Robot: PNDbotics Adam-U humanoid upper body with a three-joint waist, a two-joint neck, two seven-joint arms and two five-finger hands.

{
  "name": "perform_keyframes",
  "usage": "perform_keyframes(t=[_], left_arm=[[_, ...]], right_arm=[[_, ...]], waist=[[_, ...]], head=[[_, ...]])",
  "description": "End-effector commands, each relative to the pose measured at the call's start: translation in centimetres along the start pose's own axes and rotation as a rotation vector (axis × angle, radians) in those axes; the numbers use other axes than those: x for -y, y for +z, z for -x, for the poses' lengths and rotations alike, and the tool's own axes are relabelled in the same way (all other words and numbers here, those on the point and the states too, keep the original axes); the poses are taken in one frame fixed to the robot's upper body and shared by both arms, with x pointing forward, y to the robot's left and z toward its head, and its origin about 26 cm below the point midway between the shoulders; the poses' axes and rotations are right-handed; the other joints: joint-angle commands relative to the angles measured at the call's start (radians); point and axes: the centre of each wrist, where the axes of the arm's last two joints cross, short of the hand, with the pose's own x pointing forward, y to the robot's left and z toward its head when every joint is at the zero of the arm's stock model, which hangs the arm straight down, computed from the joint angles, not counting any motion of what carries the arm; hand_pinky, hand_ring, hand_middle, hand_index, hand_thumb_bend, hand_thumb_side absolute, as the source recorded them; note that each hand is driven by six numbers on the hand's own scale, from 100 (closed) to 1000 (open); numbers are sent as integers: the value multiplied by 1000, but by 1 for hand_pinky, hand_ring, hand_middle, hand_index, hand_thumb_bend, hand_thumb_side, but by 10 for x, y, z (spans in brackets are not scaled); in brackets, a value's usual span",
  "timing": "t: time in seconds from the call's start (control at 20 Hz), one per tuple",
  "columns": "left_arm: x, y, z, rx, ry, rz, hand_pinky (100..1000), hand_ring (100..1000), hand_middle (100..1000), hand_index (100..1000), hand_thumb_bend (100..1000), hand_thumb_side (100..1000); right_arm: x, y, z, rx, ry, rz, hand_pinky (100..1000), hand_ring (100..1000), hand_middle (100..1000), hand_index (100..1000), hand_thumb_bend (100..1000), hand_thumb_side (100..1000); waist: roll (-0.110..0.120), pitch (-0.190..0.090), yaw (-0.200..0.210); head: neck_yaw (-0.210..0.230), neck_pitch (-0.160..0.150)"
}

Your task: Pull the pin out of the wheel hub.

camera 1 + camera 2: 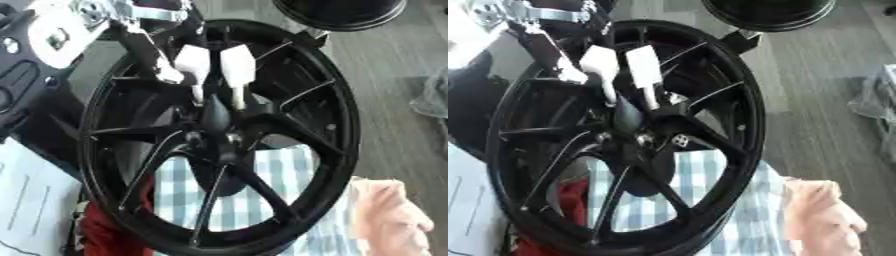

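Note:
A large black spoked wheel [337,125] stands tilted and fills most of both views. At its hub [223,135] two pins with white heads stand. My left hand [214,62] comes in from the upper left, its dark and silver finger slanting down to the right, its tip beside the left pin's head. Its fingers look straight, and I see nothing held between them. My right hand is in neither view.
A blue and white checked cloth [271,190] lies under the wheel. A red thing [105,232] and white paper [35,200] are at the lower left, a pinkish cloth-like shape [389,215] at the lower right. Another black round object [341,12] sits at the top.

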Motion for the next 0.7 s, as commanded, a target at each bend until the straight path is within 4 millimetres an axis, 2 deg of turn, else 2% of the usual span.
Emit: perform_keyframes(t=[0.05, 0.35, 0.5, 0.55, 0.6, 0.65, 0.7], left_arm=[[-11, 11, 0, 113, -162, 187, 742, 629, 553, 615, 326, 332], [-14, 17, 1, 83, -176, 188, 677, 584, 517, 563, 302, 198], [-19, 19, 1, 74, -177, 174, 628, 549, 486, 527, 251, 100], [-21, 21, 0, 70, -176, 165, 617, 539, 477, 516, 240, 100], [-22, 21, -1, 68, -173, 158, 599, 523, 463, 498, 160, 119], [-25, 22, -2, 68, -170, 149, 593, 517, 456, 490, 222, 100], [-27, 24, -3, 67, -169, 140, 584, 508, 447, 478, 241, 100]], right_arm=[[4, -5, -8, 25, 17, -3, 717, 705, 689, 913, 100, 690], [4, -5, -7, 24, 19, -3, 717, 705, 689, 912, 100, 691], [4, -5, -7, 22, 20, -5, 718, 705, 689, 912, 100, 695], [4, -5, -7, 22, 21, -6, 718, 705, 690, 912, 100, 696], [4, -4, -7, 21, 21, -8, 718, 705, 690, 912, 100, 697], [4, -4, -7, 21, 21, -9, 718, 705, 690, 912, 100, 697], [4, -4, -7, 21, 21, -9, 718, 705, 690, 912, 100, 697]], waist=[[-5, -17, 0], [-4, -18, 2], [-4, -18, 3], [-4, -18, 3], [-4, -18, 3], [-4, -18, 3], [-4, -18, 3]], head=[[2, 6], [4, 8], [5, 9], [5, 10], [5, 10], [5, 10], [5, 11]])
